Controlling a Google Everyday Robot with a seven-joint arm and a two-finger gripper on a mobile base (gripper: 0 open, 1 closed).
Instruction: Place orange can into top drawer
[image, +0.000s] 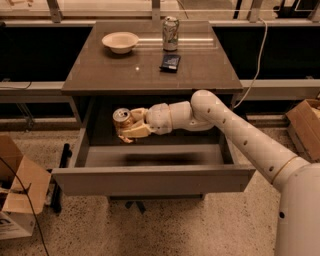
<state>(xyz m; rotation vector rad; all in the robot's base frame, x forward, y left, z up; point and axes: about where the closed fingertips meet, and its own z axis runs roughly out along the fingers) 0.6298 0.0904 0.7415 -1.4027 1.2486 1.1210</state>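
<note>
The orange can (121, 121) is upright in my gripper (131, 128), silver top showing. The fingers (136, 131) are shut around it. The gripper holds the can inside the open top drawer (150, 179), at its back left, under the table's front edge. I cannot tell whether the can rests on the drawer floor. My white arm (235, 135) reaches in from the right.
On the grey table (110, 70) stand a cream bowl (120, 41), a silver-and-green can (171, 33) and a small dark packet (170, 62). Cardboard boxes sit on the floor at the left (17, 195) and right (305, 127). A white cable (257, 60) hangs at the right.
</note>
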